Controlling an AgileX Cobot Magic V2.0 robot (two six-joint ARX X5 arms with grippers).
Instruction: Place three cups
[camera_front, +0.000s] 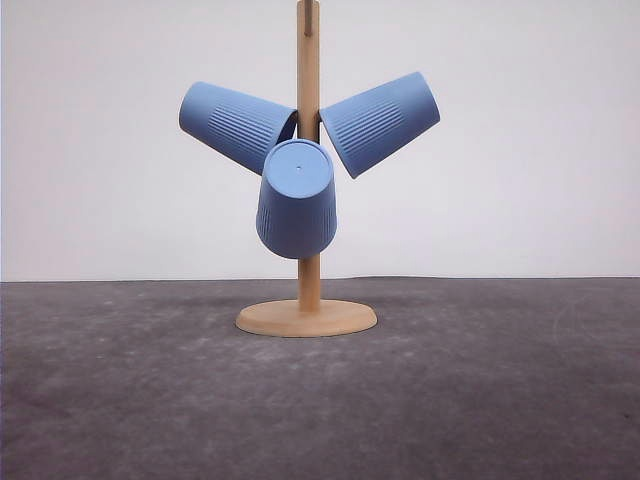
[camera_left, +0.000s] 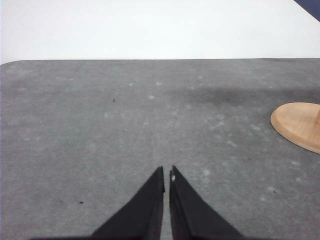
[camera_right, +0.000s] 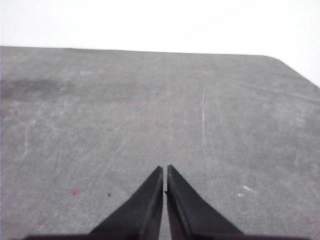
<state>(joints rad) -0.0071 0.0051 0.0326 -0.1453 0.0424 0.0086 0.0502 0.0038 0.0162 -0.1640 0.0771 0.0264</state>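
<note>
Where the front view looks across the grey desk (camera_front: 120, 400), a tan wooden stand (camera_front: 308, 318) sits toward the far edge, about midway between the left and right sides, its round base flat on the surface and its thin post rising straight up against the white wall (camera_front: 520, 150). All three light-blue cups hang on it, mouths toward the post and bases pointing outward. One cup on the left (camera_front: 232, 124) tilts up and away to the left, its ribbed side plain to see. Another cup on the right (camera_front: 382, 122) tilts up and away to the right in the same manner. A third, the front cup (camera_front: 297, 200), hangs lower and points toward the near edge, its smooth flat base facing the camera and hiding the middle of the post. None of them touches the desk. From the left wrist view, the left gripper (camera_left: 166, 176) hovers over bare grey surface with its two black fingers (camera_left: 145, 210) drawn together until only a sliver of a gap is left, holding nothing; the rounded edge of the stand's base shows off to one side, well apart from the tips. From the right wrist view, the right gripper (camera_right: 165, 172) looks the same, its fingers (camera_right: 187, 210) pressed nearly together and empty above scuffed grey desk, with the far edge and a rounded corner beyond.
</note>
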